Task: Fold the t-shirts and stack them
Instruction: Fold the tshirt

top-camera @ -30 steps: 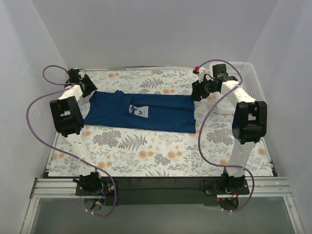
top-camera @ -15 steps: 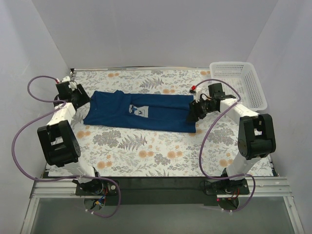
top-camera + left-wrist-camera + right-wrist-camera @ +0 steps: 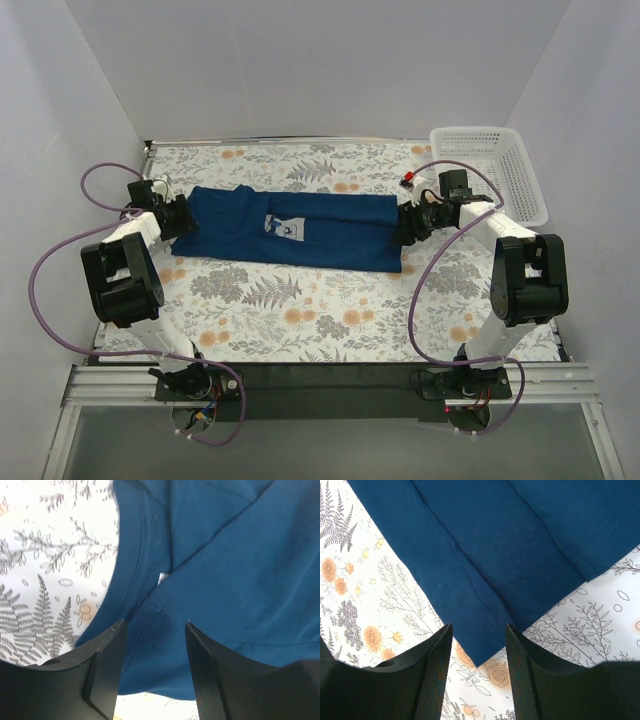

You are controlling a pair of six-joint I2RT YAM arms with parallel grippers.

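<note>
A navy t-shirt (image 3: 300,230) lies folded into a long band across the floral table, its pale chest print (image 3: 283,228) facing up. My left gripper (image 3: 178,218) is at the shirt's left end, by the collar. In the left wrist view it (image 3: 154,626) stands open over the collar edge of the t-shirt (image 3: 240,570), near the small white neck label (image 3: 162,578). My right gripper (image 3: 403,228) is at the shirt's right end. It (image 3: 479,627) is open, and a corner of the t-shirt's hem (image 3: 479,660) lies between its fingers, not pinched.
A white lattice basket (image 3: 470,131) stands at the back right corner, behind the right arm. The flowered tablecloth (image 3: 300,310) covers the table between the shirt and the arm bases. White walls close in on the left, back and right.
Both arms have come forward from the back of the table. The left gripper now sits at the shirt's collar end, the right at its hem end. The shirt has not moved.
</note>
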